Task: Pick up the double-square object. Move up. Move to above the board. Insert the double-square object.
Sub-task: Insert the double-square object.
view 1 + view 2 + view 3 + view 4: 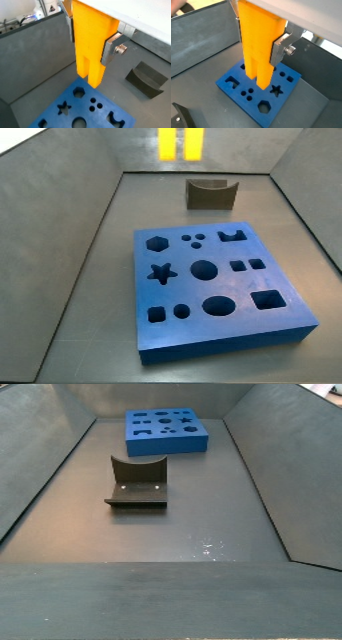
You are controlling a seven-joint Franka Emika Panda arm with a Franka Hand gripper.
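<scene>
The tool (90,37) hangs high — silver fingers (112,47) clamped on the double-square object (92,45).

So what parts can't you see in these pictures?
- In a side view the double-square object is cut off by the frame edge, so its gripper isn't shown.
- The other side view misses both entirely.
- In one wrist view the piece hides the board cut-outs behind it.

Double-square object, held aloft; board, flat on floor

Double-square object (92,42): yellow-orange, two parallel square bars joined, upright, clamped between the gripper (93,36) fingers, its lower end clear above the board (55,111) in both wrist views; only its tips show at the top edge of a side view (181,142). Board: thick blue square slab with dark star, hexagon, circle, square cut-outs, frame centre (274,274), unoccupied
</scene>
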